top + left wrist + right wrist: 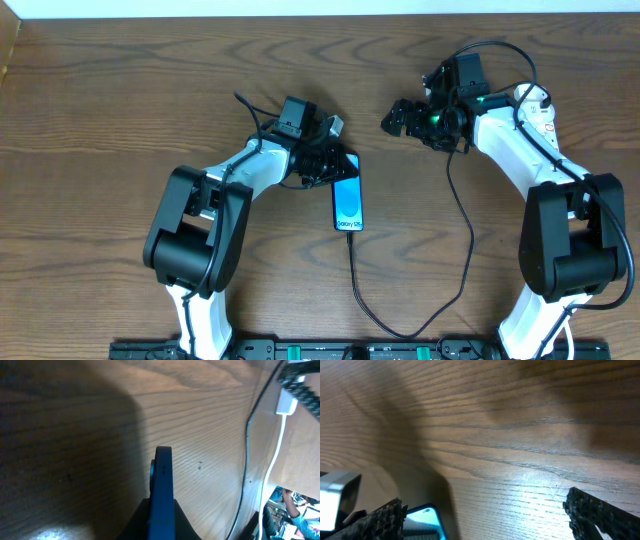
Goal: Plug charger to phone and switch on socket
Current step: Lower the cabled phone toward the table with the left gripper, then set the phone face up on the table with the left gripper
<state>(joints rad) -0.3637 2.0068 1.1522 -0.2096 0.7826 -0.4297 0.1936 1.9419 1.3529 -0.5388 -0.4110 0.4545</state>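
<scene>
Two grippers: left gripper (335, 166) clamps phone (348, 205) top end; right gripper (394, 119) spread wide, empty.

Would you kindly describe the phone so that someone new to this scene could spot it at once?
On the wooden table, look near the middle, where the left gripper is shut on one end of a slim rectangle. That is the phone; its bright blue screen stands out against the brown wood, and a thin black cable trails from its other end.

The phone (347, 207) is held at a tilt, the charger (357, 285) trailing from its near end toward the front edge.
</scene>
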